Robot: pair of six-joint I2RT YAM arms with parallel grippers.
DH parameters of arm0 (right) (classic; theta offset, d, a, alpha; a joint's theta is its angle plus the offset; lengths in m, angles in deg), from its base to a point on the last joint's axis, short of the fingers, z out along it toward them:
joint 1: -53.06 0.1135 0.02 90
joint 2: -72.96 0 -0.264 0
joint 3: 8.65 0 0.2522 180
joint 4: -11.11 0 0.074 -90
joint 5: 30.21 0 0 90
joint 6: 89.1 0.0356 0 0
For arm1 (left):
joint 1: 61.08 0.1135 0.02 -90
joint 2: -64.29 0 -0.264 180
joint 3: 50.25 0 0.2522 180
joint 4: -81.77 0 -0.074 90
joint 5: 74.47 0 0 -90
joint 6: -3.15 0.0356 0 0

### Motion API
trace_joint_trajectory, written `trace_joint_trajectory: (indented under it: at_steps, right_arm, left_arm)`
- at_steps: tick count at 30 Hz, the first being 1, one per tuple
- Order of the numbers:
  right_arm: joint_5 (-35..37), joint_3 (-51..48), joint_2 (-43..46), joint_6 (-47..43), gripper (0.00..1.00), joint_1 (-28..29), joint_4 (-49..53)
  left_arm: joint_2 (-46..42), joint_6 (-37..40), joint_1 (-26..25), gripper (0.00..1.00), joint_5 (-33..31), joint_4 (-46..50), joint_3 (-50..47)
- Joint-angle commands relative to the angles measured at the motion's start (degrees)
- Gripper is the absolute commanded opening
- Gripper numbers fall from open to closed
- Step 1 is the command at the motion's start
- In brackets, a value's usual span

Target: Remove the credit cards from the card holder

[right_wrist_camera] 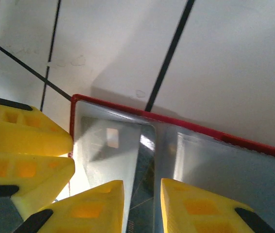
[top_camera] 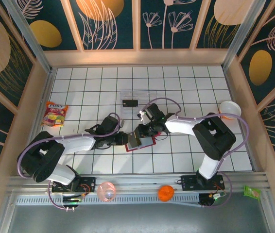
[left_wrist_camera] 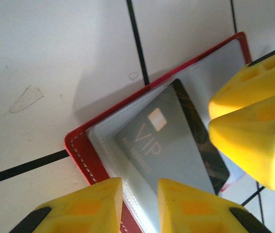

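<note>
The red card holder (top_camera: 148, 143) lies open on the tiled table, grey-blue pockets up (left_wrist_camera: 81, 150) (right_wrist_camera: 225, 165). A dark credit card (left_wrist_camera: 166, 145) marked VIP lies askew on it, inside the holder's red rim. My left gripper (top_camera: 126, 138) (left_wrist_camera: 140, 211) is low over the holder's stitched edge, its jaws narrowly apart, one finger over the red rim and one over the card. My right gripper (top_camera: 140, 131) (right_wrist_camera: 142, 211) faces it, also narrowly apart, straddling the card's dark strip. Another dark card (top_camera: 129, 103) lies in the clear tray (top_camera: 147, 94).
A snack packet (top_camera: 55, 114) lies at the left and a white bowl (top_camera: 230, 108) at the right wall. On the near rail sit a pink ball (top_camera: 106, 191), an orange ball (top_camera: 165, 192) and a green packet (top_camera: 251, 192).
</note>
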Motion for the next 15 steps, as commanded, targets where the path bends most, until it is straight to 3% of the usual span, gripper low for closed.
trace_joint_trajectory:
  at_steps: [1,11,15]
  right_arm:
    - [-0.93,0.64,-1.26,-0.84,0.27,-0.56,1.40]
    - [-5.56,-1.71,-1.78,0.97,0.28,-0.04,-1.55]
    - [-6.39,-2.91,-2.76,2.31,0.21,-0.12,-3.53]
  left_arm:
    - [1.55,0.87,0.05,0.23,-1.15,1.93,0.73]
    - [3.55,1.29,0.07,0.20,-1.49,2.96,0.91]
    - [3.51,1.29,0.04,0.19,-1.35,2.78,0.93]
